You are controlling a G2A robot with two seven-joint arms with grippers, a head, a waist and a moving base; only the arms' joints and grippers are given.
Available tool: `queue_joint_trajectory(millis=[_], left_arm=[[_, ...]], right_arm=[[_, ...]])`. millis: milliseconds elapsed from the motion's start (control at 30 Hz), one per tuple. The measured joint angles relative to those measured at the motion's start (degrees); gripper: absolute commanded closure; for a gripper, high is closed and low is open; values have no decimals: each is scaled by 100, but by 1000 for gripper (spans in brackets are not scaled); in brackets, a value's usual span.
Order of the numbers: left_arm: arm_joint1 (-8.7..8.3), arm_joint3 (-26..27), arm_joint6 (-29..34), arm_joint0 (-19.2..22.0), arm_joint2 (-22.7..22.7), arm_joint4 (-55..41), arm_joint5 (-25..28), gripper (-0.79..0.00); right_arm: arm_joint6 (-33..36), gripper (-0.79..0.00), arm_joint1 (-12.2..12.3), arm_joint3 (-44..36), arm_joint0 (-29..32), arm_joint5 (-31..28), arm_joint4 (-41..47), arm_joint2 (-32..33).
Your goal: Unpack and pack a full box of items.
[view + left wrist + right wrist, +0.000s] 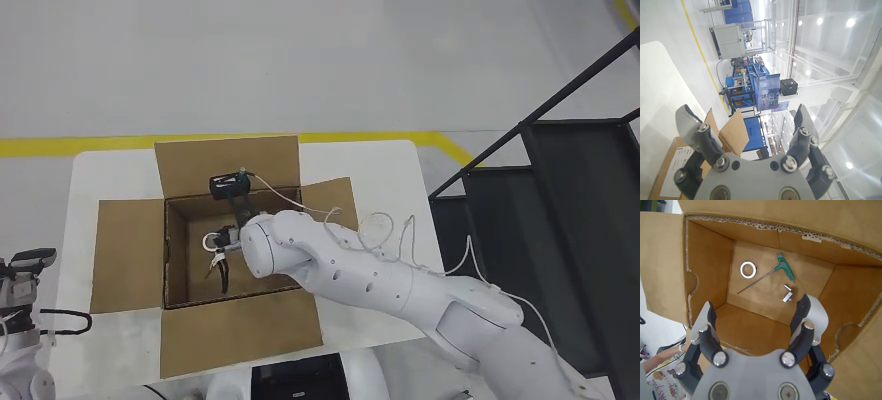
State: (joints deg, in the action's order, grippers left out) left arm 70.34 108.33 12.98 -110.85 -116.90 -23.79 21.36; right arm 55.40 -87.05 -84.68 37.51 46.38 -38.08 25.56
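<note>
The open box (710,262) sits around the right gripper (756,300). On its floor, below the fingers, lie a green-handled hex key (785,266), a metal ring (742,270) and a small bracket (787,293), the bracket nearest one fingertip. That gripper is spread wide and empty inside the box. The left gripper (742,106), also spread and empty, is outside the box beside a flap.
</note>
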Motion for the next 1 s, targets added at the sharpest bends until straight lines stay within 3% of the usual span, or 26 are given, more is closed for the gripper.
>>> queue_joint_trajectory(millis=[133, 500, 767, 1000], left_arm=[[0, 0, 0, 0, 0, 0, 0, -785], [0, 0, 0, 0, 0, 0, 0, -785], [0, 0, 0, 0, 0, 0, 0, -785], [0, 0, 0, 0, 0, 0, 0, -785]], right_arm=[[35, -785, -291, 763, -336, -179, -65, -368], [-54, -785, -922, 2369, -648, -1648, -591, -1136], [-110, -785, -1140, 2918, -628, -2257, -1059, -1271], [-89, -785, -1154, 2963, -629, -2297, -1115, -1276]])
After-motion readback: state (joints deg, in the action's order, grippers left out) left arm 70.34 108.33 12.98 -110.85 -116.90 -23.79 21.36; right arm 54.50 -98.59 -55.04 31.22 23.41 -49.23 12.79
